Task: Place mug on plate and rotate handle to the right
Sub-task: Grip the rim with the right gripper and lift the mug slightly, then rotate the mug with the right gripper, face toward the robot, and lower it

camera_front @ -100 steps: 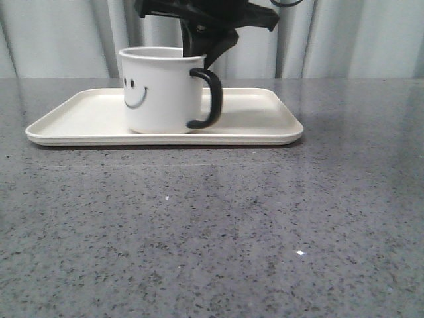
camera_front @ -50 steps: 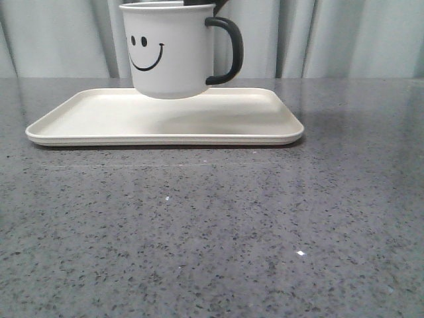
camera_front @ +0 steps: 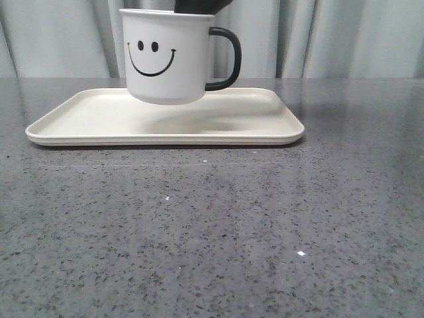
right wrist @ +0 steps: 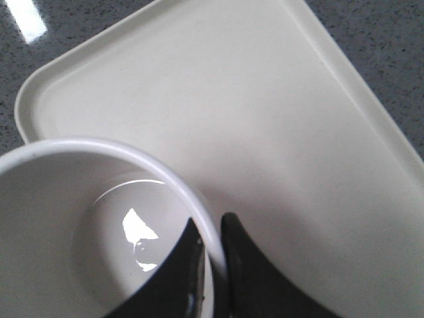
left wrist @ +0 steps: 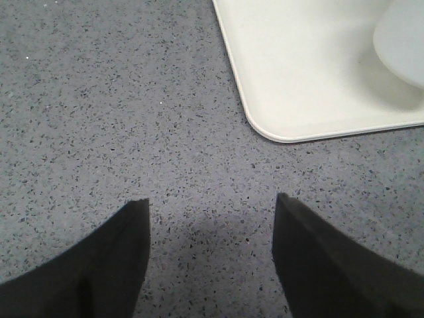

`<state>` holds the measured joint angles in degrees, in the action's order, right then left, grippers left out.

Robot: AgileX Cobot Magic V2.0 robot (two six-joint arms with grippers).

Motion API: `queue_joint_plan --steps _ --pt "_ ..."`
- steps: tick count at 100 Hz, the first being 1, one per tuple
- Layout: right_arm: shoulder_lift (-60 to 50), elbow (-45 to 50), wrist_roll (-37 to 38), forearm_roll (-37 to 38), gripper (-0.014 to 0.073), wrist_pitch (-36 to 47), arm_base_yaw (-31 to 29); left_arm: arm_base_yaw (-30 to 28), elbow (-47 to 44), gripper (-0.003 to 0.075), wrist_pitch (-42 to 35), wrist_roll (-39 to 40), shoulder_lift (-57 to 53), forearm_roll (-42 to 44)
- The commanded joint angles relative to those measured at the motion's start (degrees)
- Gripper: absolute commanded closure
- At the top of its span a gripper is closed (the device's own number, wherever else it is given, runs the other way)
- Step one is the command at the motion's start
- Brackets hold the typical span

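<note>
While your right gripper (right wrist: 211, 255) pinches the mug (camera_front: 167, 56) by its rim, it hangs above the plate (camera_front: 86, 122), handle (camera_front: 225, 58) pointing right; your left gripper (left wrist: 211, 255) is spread over the bare table (camera_front: 212, 225).

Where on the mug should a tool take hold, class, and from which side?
On the rim wall, coming from above. The mug is upright with its mouth open, so one finger slips inside and one outside, as the right tool shows. The handle stays free for turning.
</note>
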<state>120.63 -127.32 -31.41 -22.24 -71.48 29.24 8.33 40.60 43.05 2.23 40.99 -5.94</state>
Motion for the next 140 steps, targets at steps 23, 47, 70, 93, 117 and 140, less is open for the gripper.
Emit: queue_joint_plan --steps 23,47,70,93,117,140 --pt "-1.17 -3.87 -7.75 -4.14 0.0655 -5.04 -0.38 -0.13 1.57 0.031 -3.91 0.4 -0.16 -0.3" --pt "-1.1 -3.87 -8.94 -3.64 0.0655 -5.04 -0.38 -0.13 1.57 0.031 -3.91 0.4 -0.16 -0.3" --pt "-1.06 -3.87 -10.74 -3.22 0.0655 -5.04 -0.38 -0.13 1.57 0.031 -3.91 0.4 -0.16 -0.3" --pt "-0.63 -3.5 -12.53 -3.26 0.0655 -5.04 -0.38 -0.13 1.57 0.031 -3.91 0.4 -0.16 -0.3" --pt "0.63 -3.5 -13.46 -3.26 0.0655 -5.04 -0.38 -0.13 1.57 0.031 -3.91 0.4 -0.16 -0.3" --pt "1.69 -3.5 -13.78 -3.26 0.0655 -5.04 -0.33 -0.13 1.57 0.031 -3.91 0.4 -0.16 -0.3"
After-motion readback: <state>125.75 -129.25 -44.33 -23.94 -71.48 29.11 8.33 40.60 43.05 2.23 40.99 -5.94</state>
